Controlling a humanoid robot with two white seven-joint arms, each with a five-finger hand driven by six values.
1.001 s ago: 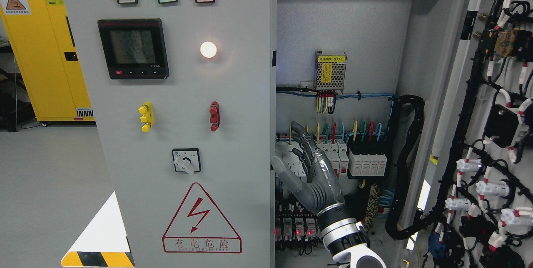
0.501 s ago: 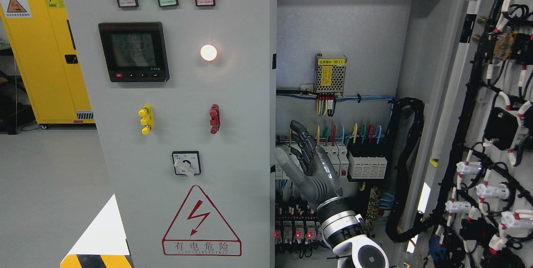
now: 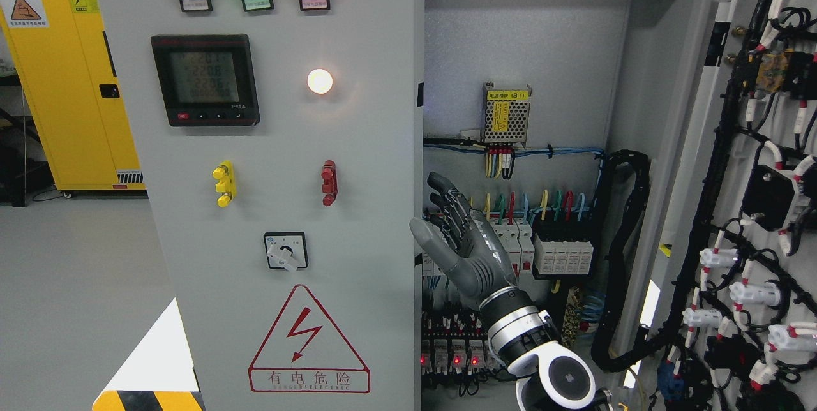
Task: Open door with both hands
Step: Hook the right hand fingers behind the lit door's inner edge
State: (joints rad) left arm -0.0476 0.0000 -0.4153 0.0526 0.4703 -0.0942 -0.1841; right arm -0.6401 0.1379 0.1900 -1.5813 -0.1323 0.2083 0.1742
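Right hand [image 3: 469,251] shifted left toward door [image 3: 287,207] edge, fingers [image 3: 447,200] spread.

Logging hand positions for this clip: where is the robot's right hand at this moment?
In the head view, the right hand is right of centre, inside the open cabinet, fingers spread, beside the right edge of the grey door and in front of the white breakers.

1. The left door [image 3: 281,181], a grey panel, carries three lit indicator lamps, a meter, a rotary switch and a red warning triangle.
2. The right door [image 3: 759,207], swung wide open away from the left door, shows its wired inner face.
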